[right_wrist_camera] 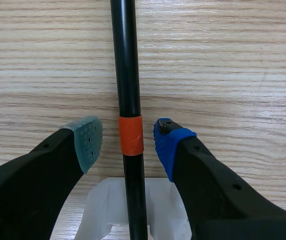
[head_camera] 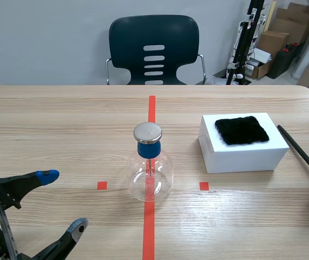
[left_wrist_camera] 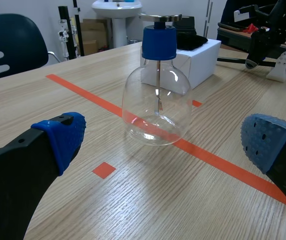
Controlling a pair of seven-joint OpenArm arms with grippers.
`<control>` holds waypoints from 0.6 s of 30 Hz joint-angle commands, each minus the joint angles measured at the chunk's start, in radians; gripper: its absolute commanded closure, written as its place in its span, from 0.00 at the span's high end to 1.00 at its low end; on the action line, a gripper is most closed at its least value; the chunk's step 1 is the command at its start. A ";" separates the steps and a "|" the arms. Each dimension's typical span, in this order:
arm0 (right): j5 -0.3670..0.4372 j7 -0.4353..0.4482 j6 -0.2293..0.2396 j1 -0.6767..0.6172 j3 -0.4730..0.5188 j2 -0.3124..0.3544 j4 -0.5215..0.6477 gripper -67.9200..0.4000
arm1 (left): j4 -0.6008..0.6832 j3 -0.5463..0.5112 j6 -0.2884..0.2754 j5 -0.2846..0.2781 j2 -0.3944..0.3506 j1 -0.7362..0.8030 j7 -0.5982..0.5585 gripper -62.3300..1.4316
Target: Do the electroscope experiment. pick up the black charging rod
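Right hand (right_wrist_camera: 127, 141) spread, empty, astride black rod (right_wrist_camera: 125, 60) | white stand (right_wrist_camera: 98, 216) under, seemingly | box (head_camera: 246, 160) nearby

Black rod (right_wrist_camera: 125, 60) with orange band (right_wrist_camera: 131, 135); blue-capped clear flask (head_camera: 150, 176)

I see flask (head_camera: 150, 173) mid-table, box (head_camera: 241, 154) right of it, cloth (head_camera: 242, 130) on top. Rod (head_camera: 297, 147) lies right of box, on a stand (right_wrist_camera: 102, 212), straddled by my right gripper (right_wrist_camera: 127, 137).

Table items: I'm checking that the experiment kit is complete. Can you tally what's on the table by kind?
Glass electroscope flask: 1
White box: 1
Black fuzzy cloth: 1
Black charging rod: 1
White rod stand: 1
Total: 5
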 commanded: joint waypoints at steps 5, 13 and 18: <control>0.003 -0.011 0.001 0.025 0.000 0.002 0.007 0.31 | 0.019 -0.006 -0.002 -0.006 -0.003 -0.005 -0.014 1.00; 0.003 -0.010 0.001 0.025 0.000 0.002 0.007 0.21 | 0.019 -0.006 -0.002 -0.006 -0.003 -0.005 -0.014 1.00; 0.003 -0.010 0.001 0.025 0.000 0.003 0.007 0.05 | 0.019 -0.006 -0.002 -0.006 -0.003 -0.005 -0.014 1.00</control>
